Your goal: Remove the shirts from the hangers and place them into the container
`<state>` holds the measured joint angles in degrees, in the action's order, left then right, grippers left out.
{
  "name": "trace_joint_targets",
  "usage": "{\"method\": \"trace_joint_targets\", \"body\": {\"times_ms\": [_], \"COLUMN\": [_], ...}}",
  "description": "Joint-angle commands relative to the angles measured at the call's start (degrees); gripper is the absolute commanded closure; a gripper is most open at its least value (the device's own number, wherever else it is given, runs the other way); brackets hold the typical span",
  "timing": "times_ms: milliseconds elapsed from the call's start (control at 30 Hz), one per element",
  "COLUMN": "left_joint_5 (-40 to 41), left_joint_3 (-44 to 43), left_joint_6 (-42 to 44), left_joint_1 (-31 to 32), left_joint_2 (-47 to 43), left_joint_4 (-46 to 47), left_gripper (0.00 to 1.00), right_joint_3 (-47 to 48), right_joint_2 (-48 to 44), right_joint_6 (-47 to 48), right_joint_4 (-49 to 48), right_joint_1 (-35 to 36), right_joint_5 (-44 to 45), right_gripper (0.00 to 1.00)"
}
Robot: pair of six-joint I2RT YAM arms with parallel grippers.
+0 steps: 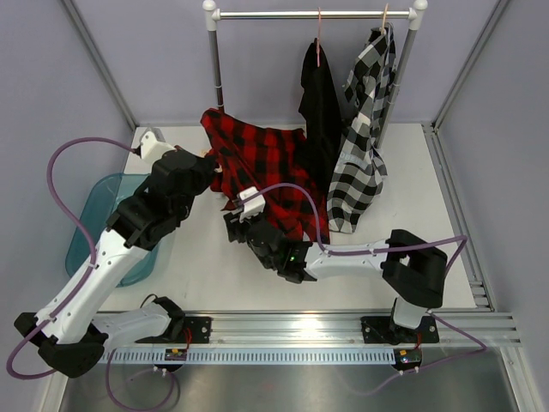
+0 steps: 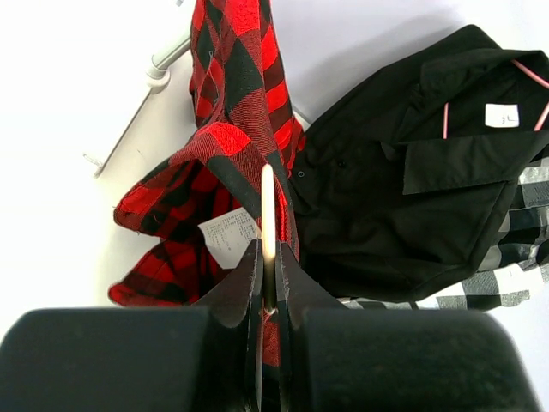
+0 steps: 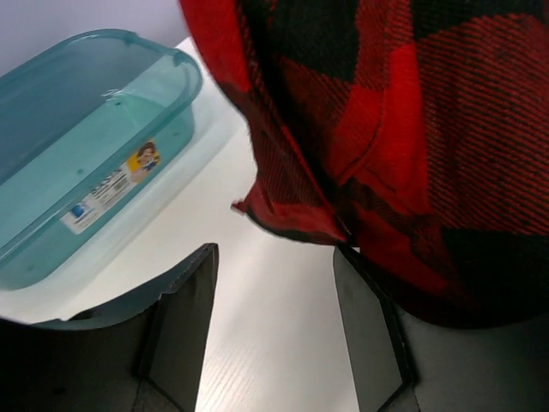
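The red-and-black plaid shirt (image 1: 266, 167) hangs from my left gripper, still draped over a tan wooden hanger (image 2: 268, 206). My left gripper (image 2: 268, 251) is shut on that hanger's thin edge, at the shirt's left side (image 1: 208, 163). The shirt's white label (image 2: 227, 239) shows just left of the jaws. My right gripper (image 3: 274, 283) is open over bare table at the shirt's lower hem (image 3: 292, 225), with nothing between its fingers. The teal container (image 3: 86, 146) stands to the left, partly hidden under my left arm (image 1: 103, 215). The black shirt (image 1: 319, 107) and the check shirt (image 1: 364, 146) hang on the rail.
The white-and-steel garment rail (image 1: 313, 14) spans the back, with its posts standing on the table. A thin pink hanger (image 2: 445, 120) carries the black shirt. Enclosure walls stand at the back and on both sides.
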<state>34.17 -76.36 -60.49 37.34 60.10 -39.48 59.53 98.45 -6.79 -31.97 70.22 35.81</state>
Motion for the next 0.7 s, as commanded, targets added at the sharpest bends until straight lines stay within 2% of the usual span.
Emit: {"method": "trace_joint_targets", "body": {"times_ms": [0, 233, 333, 367, 467, 600, 667], "left_joint_5": [2.83, 2.65, 2.65, 2.91, 3.35, 4.58, 5.81], "left_joint_3": [-0.37, 1.38, 1.65, 1.82, 1.83, 1.83, 1.74], "left_joint_6": [-2.27, -1.91, -1.39, -1.21, -0.51, 1.24, 2.13], "left_joint_1": [0.10, 0.10, 0.10, 0.10, 0.10, 0.10, 0.10], "left_joint_2": [-1.91, -2.70, -2.79, -2.79, -2.79, -2.70, -2.53], "left_joint_4": [4.94, 6.35, 6.52, 6.44, 6.70, 7.40, 7.67], "left_gripper": [1.00, 1.00, 1.00, 1.00, 1.00, 1.00, 1.00], "right_joint_3": [3.23, 4.19, 3.93, 3.67, 1.56, -3.26, -4.07], "right_joint_2": [1.12, 1.83, 1.04, 0.17, -2.99, -9.67, -14.94], "right_joint_6": [0.63, 2.39, 3.62, 3.45, 1.52, -2.78, -5.16], "right_joint_4": [-5.30, -8.11, -8.20, -8.03, -5.40, 1.19, 8.29], "right_joint_1": [-0.08, -0.17, -0.17, -0.17, -0.17, -0.17, -0.17], "right_joint_5": [9.09, 11.74, 9.63, 9.10, 5.77, -0.19, -3.10], "right_gripper": [0.37, 0.52, 0.73, 0.85, 1.00, 1.00, 1.00]}}
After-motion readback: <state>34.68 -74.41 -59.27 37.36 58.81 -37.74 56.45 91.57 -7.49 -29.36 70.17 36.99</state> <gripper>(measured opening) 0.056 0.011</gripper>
